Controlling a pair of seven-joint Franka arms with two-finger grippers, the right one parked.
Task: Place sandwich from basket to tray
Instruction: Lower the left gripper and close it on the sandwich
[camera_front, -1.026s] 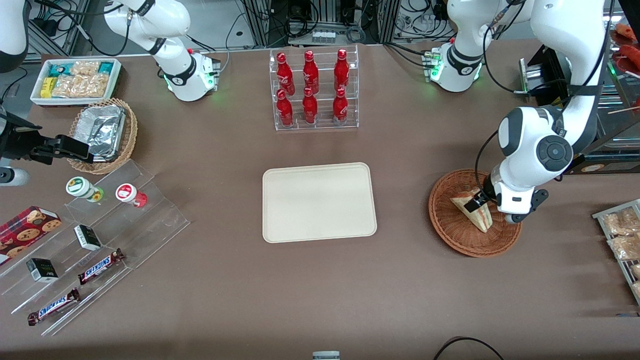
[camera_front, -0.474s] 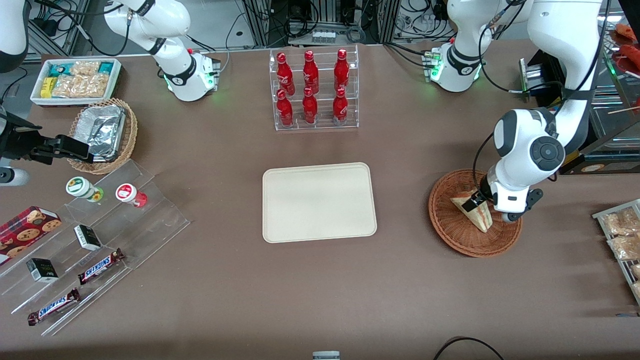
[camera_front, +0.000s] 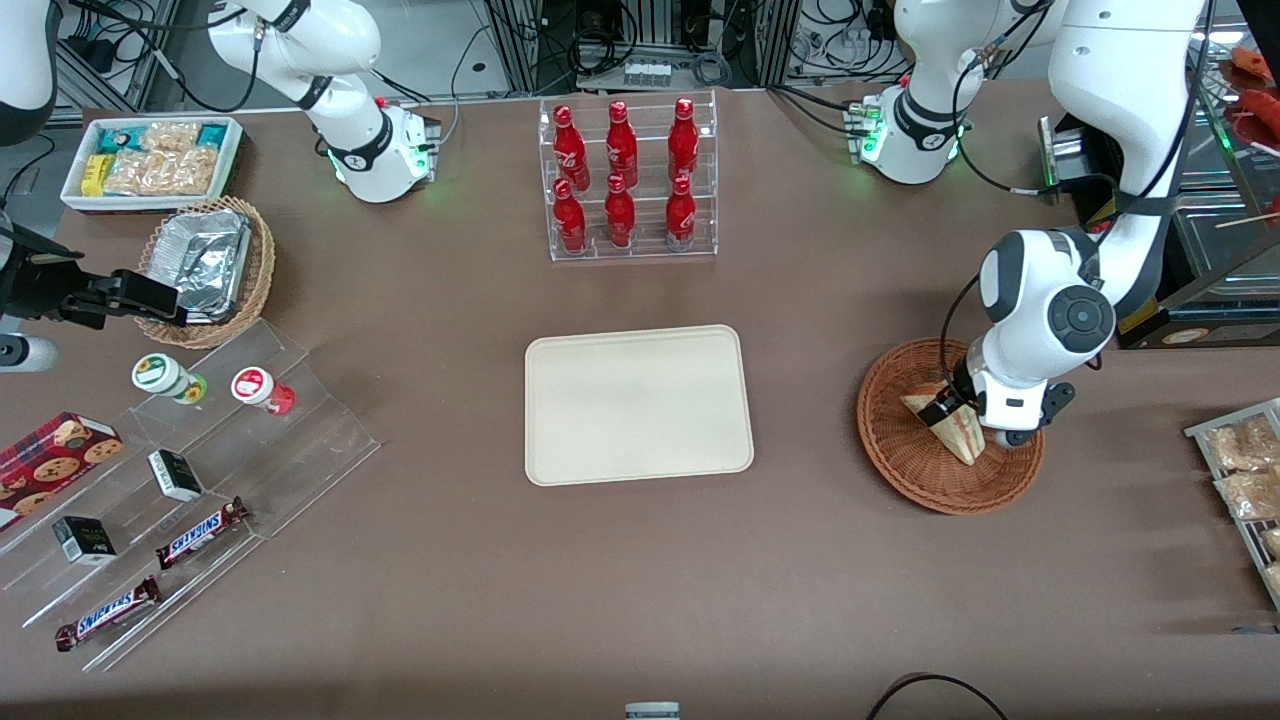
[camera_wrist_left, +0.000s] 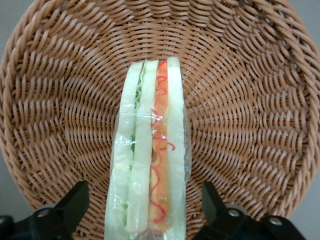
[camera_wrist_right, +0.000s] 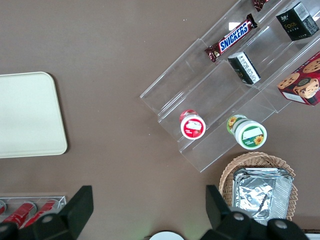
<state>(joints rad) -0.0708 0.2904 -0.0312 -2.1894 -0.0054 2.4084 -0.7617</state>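
Gripper (camera_wrist_left: 145, 210) lowered further over half a second, fingers spread astride sandwich (camera_wrist_left: 150, 150) in basket (camera_wrist_left: 240, 100); grasp judged imminent, tray (camera_front: 638, 403) unloaded

"SNICKERS" reads on two chocolate bars (camera_front: 200, 533) (camera_front: 107, 612) lying on the clear stepped display stand (camera_front: 300, 440), the second bar nearer the front camera. The same word shows on one bar in the right wrist view (camera_wrist_right: 233, 37). Script on the red bottles (camera_front: 620, 165) is illegible.
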